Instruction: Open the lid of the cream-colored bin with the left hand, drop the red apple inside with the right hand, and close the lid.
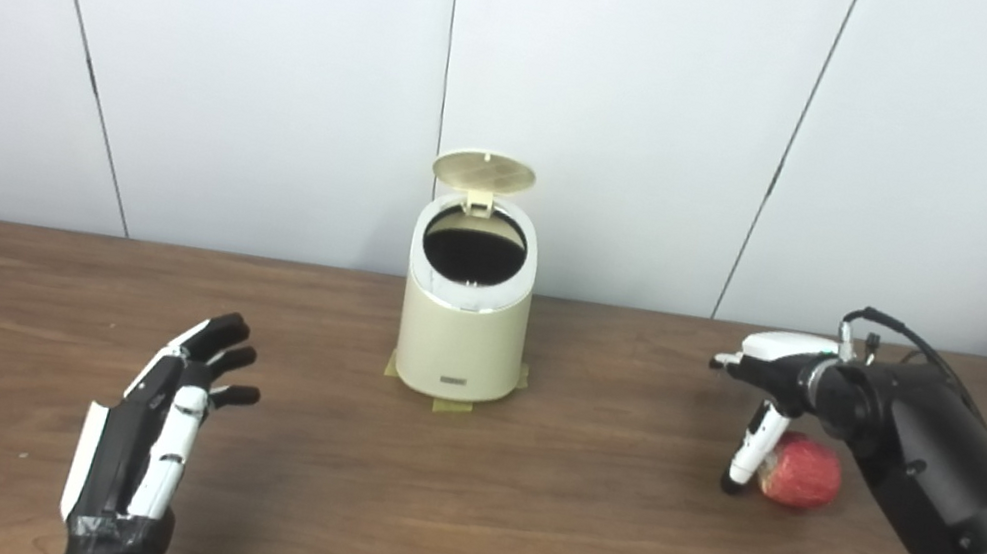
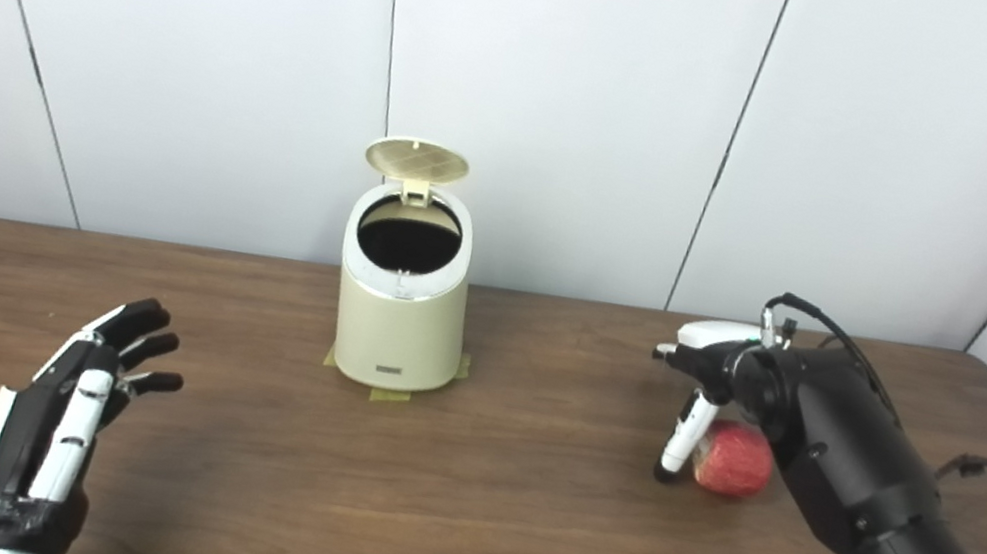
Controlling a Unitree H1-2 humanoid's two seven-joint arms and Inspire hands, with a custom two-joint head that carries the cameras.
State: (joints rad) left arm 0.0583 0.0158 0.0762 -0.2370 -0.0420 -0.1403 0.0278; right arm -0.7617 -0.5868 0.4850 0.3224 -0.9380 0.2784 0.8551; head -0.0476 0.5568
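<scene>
Red and round, the apple is what we care about most. We think it is firm and smooth, not squishy, and a bit heavy for its size. Its skin may be slippery, so it could roll or pop out if we pinch it from one side only. We would take hold around its fat middle, with fingers on one side and the thumb on the other. A hard squeeze might bruise it.

It has red skin with some paler, yellowish streaks, and it sits on the brown wooden surface, over on the right side.

Our right robot hand is right above and beside the apple. One white finger points down just to the left of it, at its side. The hand is not gripping the apple yet, because it is still wide open.

Well apart, in the middle near the wall, stands the cream-colored bin. Its lid is already tipped up and we can see the dark hole inside. Bits of tape hold its base down.

Our left robot hand is far on the left, holding nothing, with its fingers partly open.
</scene>
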